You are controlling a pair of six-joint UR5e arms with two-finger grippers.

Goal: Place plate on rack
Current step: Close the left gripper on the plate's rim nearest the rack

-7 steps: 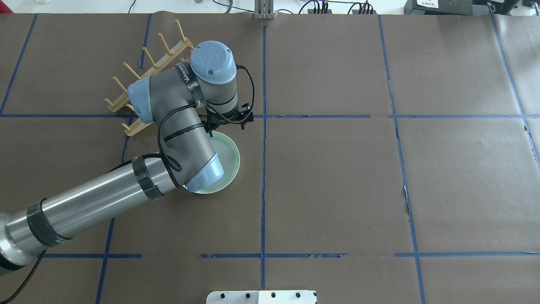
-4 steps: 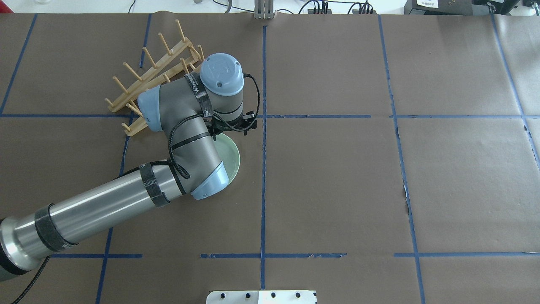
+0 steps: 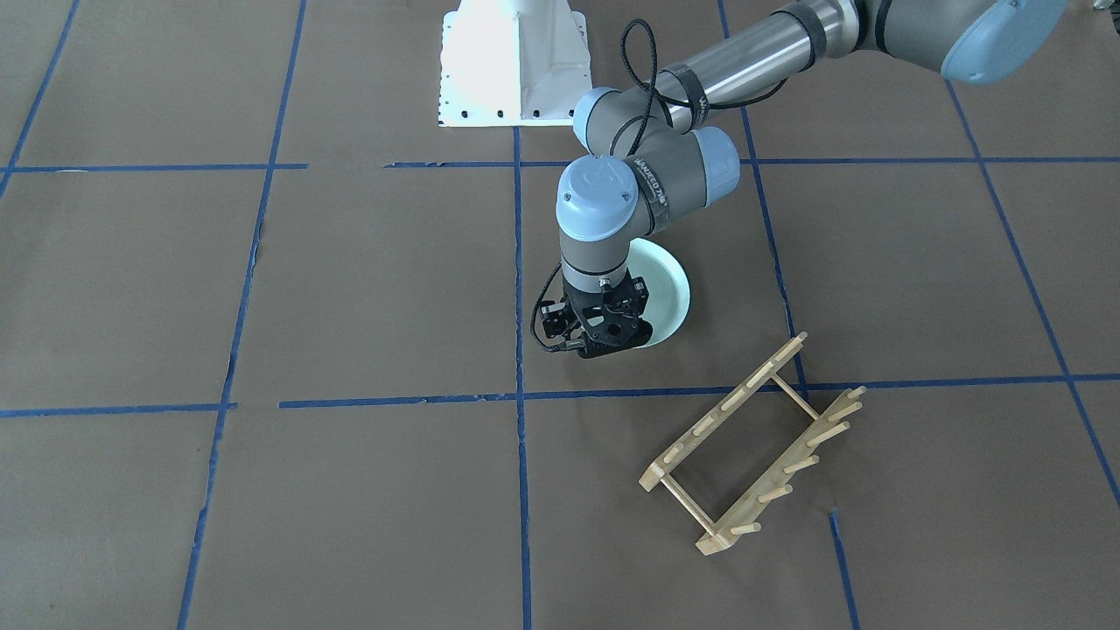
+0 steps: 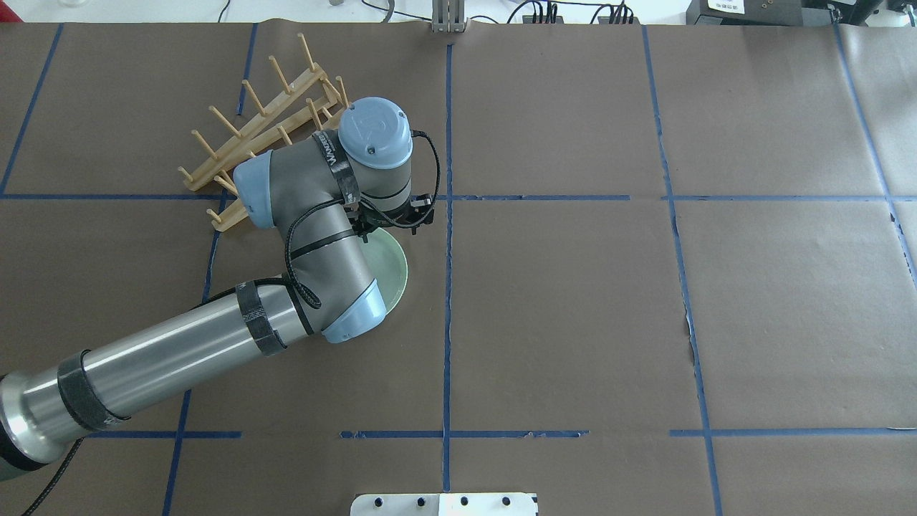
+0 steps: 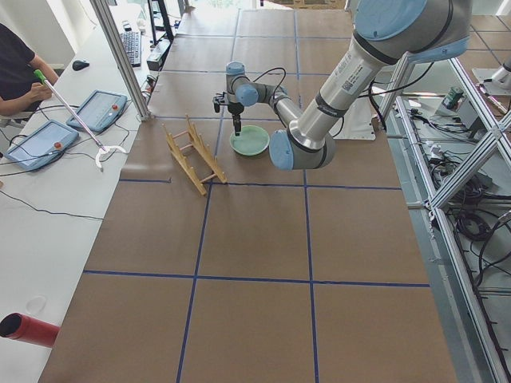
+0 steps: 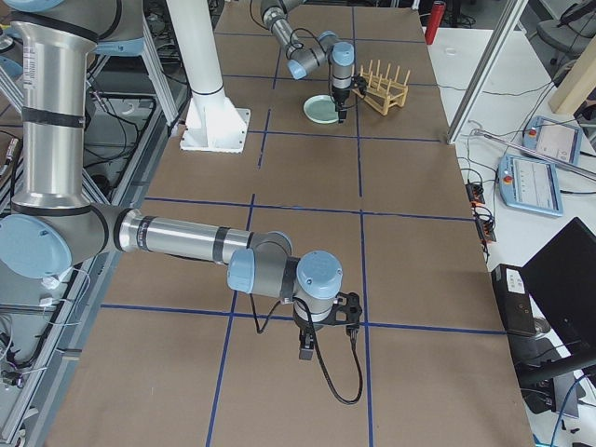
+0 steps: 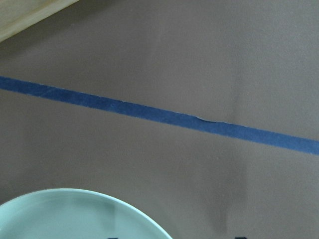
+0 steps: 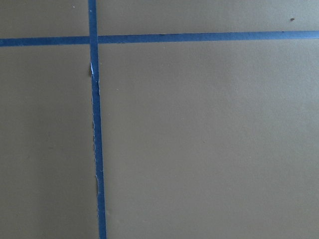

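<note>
The plate (image 3: 669, 293) lies flat on the table (image 3: 350, 289), and the left tool (image 3: 605, 346) hangs with its tip downward over the plate's rim, on the side that is away from the robot's base. In the left wrist view only an arc of the plate (image 7: 75, 214) shows at the lower edge. Two small dark tips beside it stand well apart, so I judge the tool to be open with the rim between its fingers. Whether it already touches the rim, I cannot tell.

The rack (image 3: 752, 446) stands near the plate but apart from it, further from the robot and toward the robot's left side. The tool is therefore already on the rack's side of the plate. The rack's two rails run diagonally to the blue tape lines (image 7: 159, 115). The pegs point upward, and it holds nothing.

I think the coming move depends on this diagonal. After the tool closes on the rim, the plate must be raised on its edge and turned so that its face goes across the rails and between two pegs.

The left arm is much nearer. The right tool (image 6: 326, 331) hangs well apart over bare table, and I cannot tell its state.
</note>
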